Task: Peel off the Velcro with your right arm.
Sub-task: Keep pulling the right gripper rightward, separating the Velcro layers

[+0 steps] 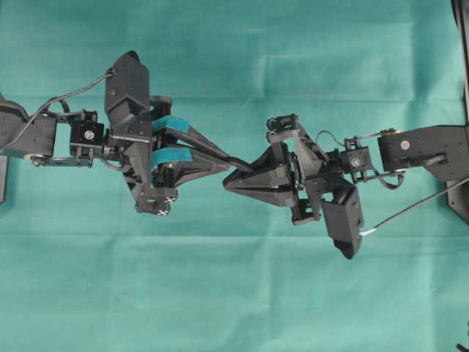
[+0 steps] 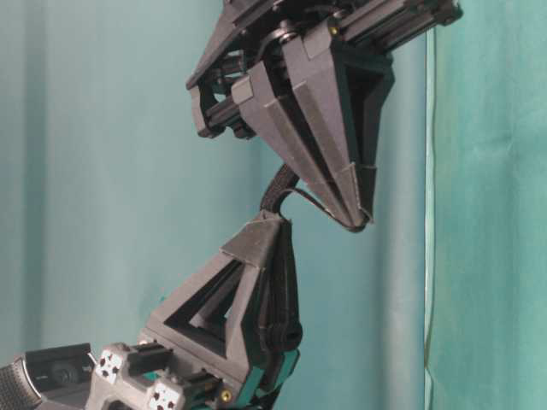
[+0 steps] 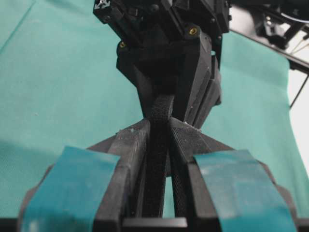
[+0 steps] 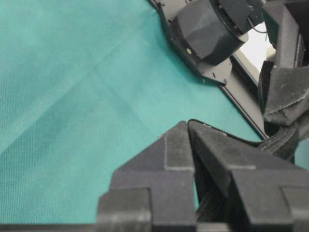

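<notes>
In the overhead view my left gripper (image 1: pixel 227 161), with teal pads, and my right gripper (image 1: pixel 229 182), with plain black fingers, meet tip to tip over the green cloth. The black Velcro (image 1: pixel 242 166) runs between them. In the left wrist view my left gripper (image 3: pixel 159 126) is shut on the Velcro (image 3: pixel 159 150), which stands up between the fingers. In the table-level view a thin layer of Velcro (image 2: pixel 314 203) curls from the left gripper (image 2: pixel 269 220) to the right gripper (image 2: pixel 359 222). In the right wrist view my right gripper (image 4: pixel 188 124) is shut with that thin strip at its tip.
A green cloth (image 1: pixel 234 293) covers the table on all sides. Both arms hang above it near the middle. A dark stand edge (image 1: pixel 462 59) runs along the far right.
</notes>
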You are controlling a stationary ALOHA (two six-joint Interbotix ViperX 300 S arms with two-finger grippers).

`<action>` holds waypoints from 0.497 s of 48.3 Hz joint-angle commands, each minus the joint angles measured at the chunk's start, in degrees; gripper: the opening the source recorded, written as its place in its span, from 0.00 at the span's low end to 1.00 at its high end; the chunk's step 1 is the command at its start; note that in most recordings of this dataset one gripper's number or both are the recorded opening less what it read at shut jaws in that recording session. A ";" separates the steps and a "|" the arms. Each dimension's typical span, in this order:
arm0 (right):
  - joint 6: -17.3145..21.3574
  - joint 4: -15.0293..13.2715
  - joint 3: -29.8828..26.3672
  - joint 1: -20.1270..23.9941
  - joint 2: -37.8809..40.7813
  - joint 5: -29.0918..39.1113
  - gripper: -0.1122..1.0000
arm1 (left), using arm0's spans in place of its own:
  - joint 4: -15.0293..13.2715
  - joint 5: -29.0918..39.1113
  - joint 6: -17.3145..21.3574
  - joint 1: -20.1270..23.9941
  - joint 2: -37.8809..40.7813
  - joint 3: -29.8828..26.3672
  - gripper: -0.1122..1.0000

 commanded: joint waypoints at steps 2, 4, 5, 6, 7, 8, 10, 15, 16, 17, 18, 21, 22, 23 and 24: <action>0.18 0.00 -0.53 0.35 -1.23 -0.18 0.02 | -0.09 -0.97 0.00 0.18 -1.32 -0.70 0.19; 0.18 0.00 -0.26 0.35 -1.49 -0.26 0.02 | -0.09 -0.97 0.00 0.26 -1.32 -0.70 0.19; 0.18 0.00 -0.09 0.44 -1.67 -0.18 0.02 | -0.09 -0.97 0.00 0.18 -1.32 -0.70 0.19; 0.18 0.00 -0.09 0.44 -1.85 -0.18 0.02 | -0.09 -0.97 0.00 0.18 -1.32 -0.70 0.19; 0.26 0.00 0.09 0.44 -1.93 -0.18 0.02 | -0.09 -0.97 0.00 0.26 -1.32 -0.70 0.19; 0.26 0.00 0.35 0.53 -2.11 -0.18 0.02 | -0.09 -0.97 0.00 0.18 -1.32 -0.70 0.19; 0.26 0.00 0.62 0.70 -2.37 -0.18 0.02 | -0.09 -0.97 0.00 0.26 -1.23 -0.70 0.19; 0.44 0.00 1.58 0.70 -3.34 -0.18 0.02 | -0.09 -0.97 0.00 0.26 -1.32 -0.70 0.19; 0.44 0.00 1.76 0.79 -3.52 -0.26 0.02 | -0.09 -1.05 0.00 0.26 -1.32 -0.70 0.19; 0.44 0.00 1.93 0.79 -3.69 -0.18 0.02 | -0.09 -1.14 0.00 0.18 -1.32 -0.70 0.19; 0.53 0.00 2.20 0.79 -3.87 -0.18 0.02 | -0.09 -1.14 0.00 0.26 -1.32 -0.70 0.19; 0.62 0.00 2.64 0.70 -4.39 -0.18 0.02 | -0.09 -1.14 0.00 0.18 -1.32 -0.70 0.19; 0.62 0.00 2.90 0.70 -4.48 -0.18 0.02 | -0.09 -1.14 0.00 0.26 -1.32 -0.79 0.19; 0.62 0.00 2.99 0.79 -4.66 -0.18 0.02 | -0.09 -1.14 0.00 0.26 -1.32 -0.70 0.19; 0.62 0.00 3.25 0.70 -4.83 -0.18 0.02 | -0.09 -1.14 0.00 0.18 -1.32 -0.70 0.19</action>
